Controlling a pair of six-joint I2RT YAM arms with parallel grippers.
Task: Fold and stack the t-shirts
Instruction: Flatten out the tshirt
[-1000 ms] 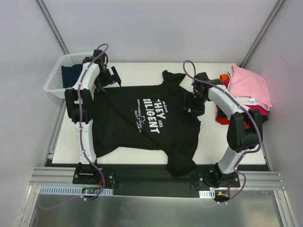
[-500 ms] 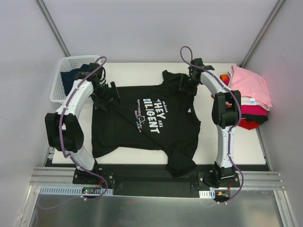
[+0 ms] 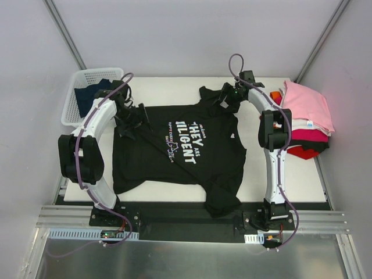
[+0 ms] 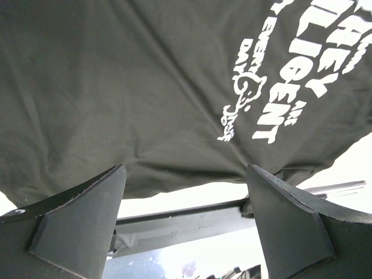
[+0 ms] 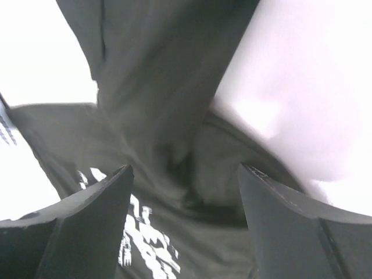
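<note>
Top view, black t-shirt (image 3: 174,163): spread print-up on the white table (image 3: 174,87). One sleeve droops past the near edge onto the black rail (image 3: 174,224).
Top view, lettering (image 3: 187,142): white and turned sideways. The smaller lines are too fine to read.
Top view, left gripper (image 3: 132,118): over the shirt's left edge. It is dark against dark cloth, so the jaw gap is unclear from here.
Top view, right gripper (image 3: 226,99): at the far right sleeve, beside the collar. The jaw gap is equally hard to judge.
Top view, stack: at the table's right edge, with the pink t-shirt (image 3: 305,104) on top. It covers most of the white, magenta (image 3: 308,136) and red (image 3: 302,152) shirts below. Only a scrap of the orange t-shirt (image 3: 274,96) peeks out.
Top view, basket (image 3: 72,104): at the far left corner, holding dark navy cloth (image 3: 93,96). The left arm partly hides it.
Left wrist view, fingers (image 4: 81,221): spread wide with nothing between them. Black cloth and print fill the view beyond. Whether the tips touch the fabric cannot be told.
Right wrist view, fingers (image 5: 285,226): parted and clamping nothing. The black folds below are blurred, and overexposed white surrounds them.
</note>
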